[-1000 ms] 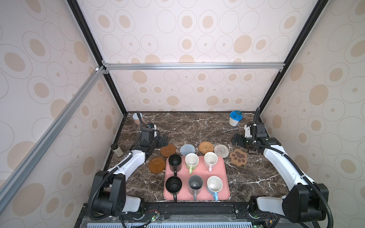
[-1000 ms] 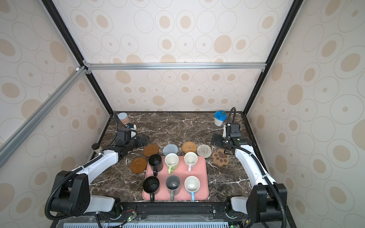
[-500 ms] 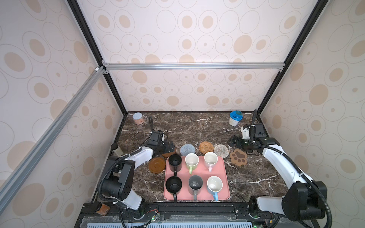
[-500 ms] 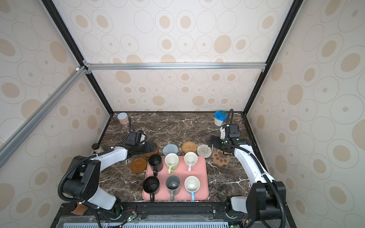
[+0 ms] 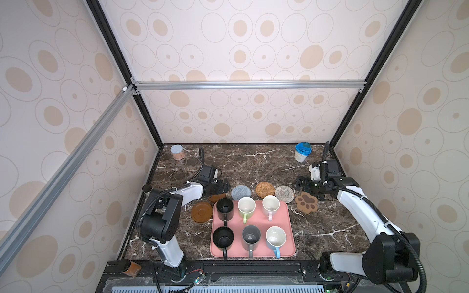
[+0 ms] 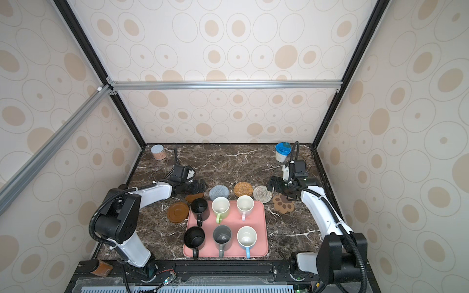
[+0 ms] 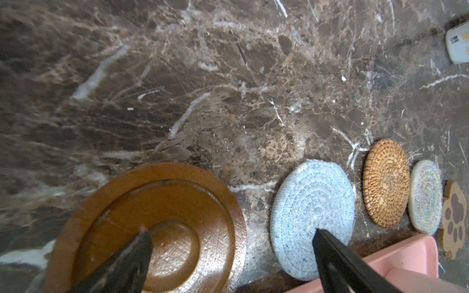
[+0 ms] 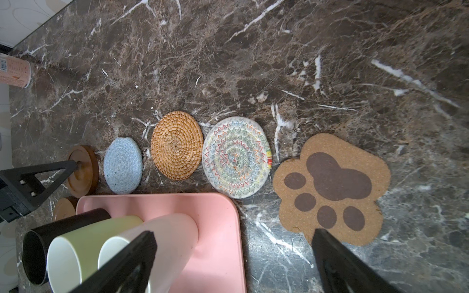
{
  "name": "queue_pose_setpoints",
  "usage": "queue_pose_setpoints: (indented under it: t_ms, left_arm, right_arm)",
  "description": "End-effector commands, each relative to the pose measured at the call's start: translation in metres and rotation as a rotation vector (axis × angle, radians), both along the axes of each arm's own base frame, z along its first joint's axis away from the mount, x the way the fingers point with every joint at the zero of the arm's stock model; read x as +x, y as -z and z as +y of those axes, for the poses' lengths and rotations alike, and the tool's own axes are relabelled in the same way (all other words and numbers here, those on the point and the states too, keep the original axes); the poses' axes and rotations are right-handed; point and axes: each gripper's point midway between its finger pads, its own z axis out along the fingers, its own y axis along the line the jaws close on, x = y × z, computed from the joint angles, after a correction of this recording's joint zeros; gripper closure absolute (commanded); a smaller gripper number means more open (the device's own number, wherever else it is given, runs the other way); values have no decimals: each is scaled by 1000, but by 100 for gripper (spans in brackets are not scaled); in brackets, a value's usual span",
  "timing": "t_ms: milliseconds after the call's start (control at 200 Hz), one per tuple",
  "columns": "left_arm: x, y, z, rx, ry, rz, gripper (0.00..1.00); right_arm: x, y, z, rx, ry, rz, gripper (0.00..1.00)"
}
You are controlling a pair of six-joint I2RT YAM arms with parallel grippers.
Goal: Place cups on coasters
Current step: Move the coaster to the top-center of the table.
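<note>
Several cups stand on the pink tray [image 5: 289, 228]: a black one [image 5: 224, 206], a pale green one [image 5: 246, 205] and a pale pink one [image 5: 271, 204] in the far row, with black, grey and light blue ones nearer. Behind the tray lie the coasters: two brown discs [image 5: 201, 212], a blue-grey round [image 5: 240, 192], an orange rattan round [image 5: 265, 189], a whitish woven round [image 5: 284, 193] and a brown paw [image 5: 306, 201]. My left gripper [image 7: 231, 232] hangs open over the farther brown disc [image 7: 162, 228]. My right gripper [image 8: 233, 232] is open between the paw [image 8: 330, 187] and the pink cup [image 8: 172, 233].
A pinkish can [image 5: 177, 152] stands in the back left corner and a white tub with a blue lid [image 5: 302, 151] at the back right. A small dark-capped thing [image 5: 146, 188] sits at the left table edge. Patterned walls close in three sides.
My left gripper has swung from the back left toward the middle and now hangs over the farther brown disc. My right gripper has shifted slightly toward the coasters. Both stay open.
</note>
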Motion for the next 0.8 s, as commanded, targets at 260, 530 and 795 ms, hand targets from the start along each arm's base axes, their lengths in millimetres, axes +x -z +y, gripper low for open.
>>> queue_pose_setpoints:
  t_ms: [260,530,795]
  left_arm:
    - [18,22,-4,45,-33,55,0]
    - [79,36,-6,71,-52,49,0]
    - [115,30,7,99,-100,23,0]
  right_arm:
    - [-7,7,-2,-12,21,46,0]
    - [-9,2,-4,-16,32,40,0]
    - [-14,0,-5,-19,44,39,0]
